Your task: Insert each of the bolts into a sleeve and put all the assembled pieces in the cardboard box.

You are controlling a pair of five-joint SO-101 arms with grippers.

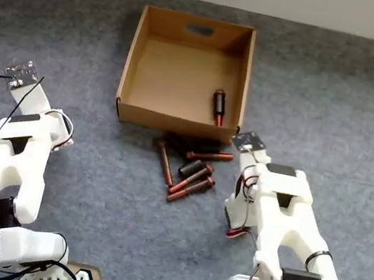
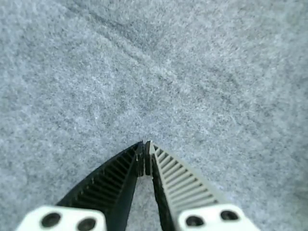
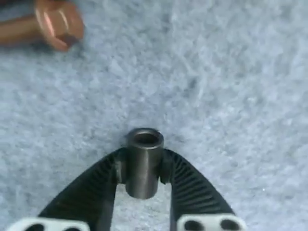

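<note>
The left tool (image 2: pixel 145 156) is pressed together, empty, over the grey tabletop (image 2: pixel 144 67). The cardboard box (image 1: pixel 134 51) holds one assembled piece (image 1: pixel 218 106) by its right wall. Loose bolts (image 1: pixel 191 180) and dark sleeves (image 1: pixel 190 144) lie just before it. The right tool (image 3: pixel 143 168) pinches a sleeve (image 3: pixel 143 149).

Fuzzy cloth table cover (image 1: pixel 339 101). Matt brown cardboard box (image 1: pixel 177 73). Coppery metal bolts (image 1: pixel 165 163), slight sheen. Smooth dark metal sleeve (image 3: pixel 143 168). Ribbed black plastic fingers (image 3: pixel 192 190) on right gripper (image 3: pixel 142 166).

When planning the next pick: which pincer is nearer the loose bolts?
Right. The right pincer, holding a sleeve, is beside the bolts; the left pincer is far off.
</note>
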